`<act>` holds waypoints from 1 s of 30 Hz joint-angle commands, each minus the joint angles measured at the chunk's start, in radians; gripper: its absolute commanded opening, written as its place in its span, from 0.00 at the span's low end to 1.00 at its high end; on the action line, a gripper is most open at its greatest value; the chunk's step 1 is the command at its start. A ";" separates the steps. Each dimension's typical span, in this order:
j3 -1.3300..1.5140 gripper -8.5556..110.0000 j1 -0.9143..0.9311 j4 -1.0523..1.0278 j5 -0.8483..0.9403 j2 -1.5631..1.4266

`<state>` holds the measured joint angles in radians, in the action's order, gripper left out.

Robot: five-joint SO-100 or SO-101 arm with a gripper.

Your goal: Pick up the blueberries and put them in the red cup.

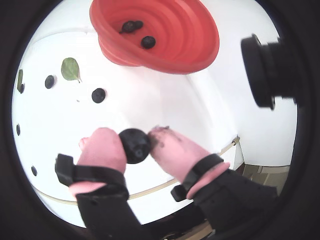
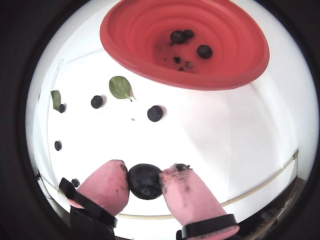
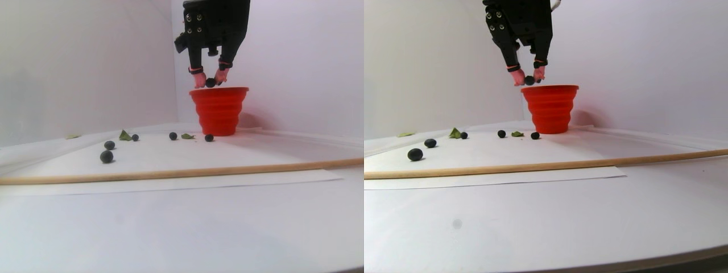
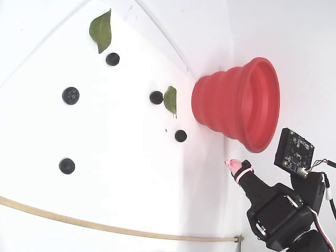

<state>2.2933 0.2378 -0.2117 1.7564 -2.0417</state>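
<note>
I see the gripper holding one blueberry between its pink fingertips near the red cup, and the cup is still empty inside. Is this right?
Not quite. The gripper does hold one blueberry between its pink fingertips near the red cup, but the cup is not empty. In both wrist views, about three blueberries already lie inside it.

A white table [image 3: 170, 227] meets plain pale walls [image 3: 68, 62] under even, soft light; a thin wooden strip [image 3: 187, 170] crosses the surface
</note>
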 commanded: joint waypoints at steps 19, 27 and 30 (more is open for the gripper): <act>-0.293 0.17 -0.012 0.083 0.034 0.043; -0.356 0.17 0.000 0.112 0.034 0.114; -0.377 0.17 0.006 0.130 0.035 0.140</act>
<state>2.0341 0.2316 -0.1166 1.7825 -1.8899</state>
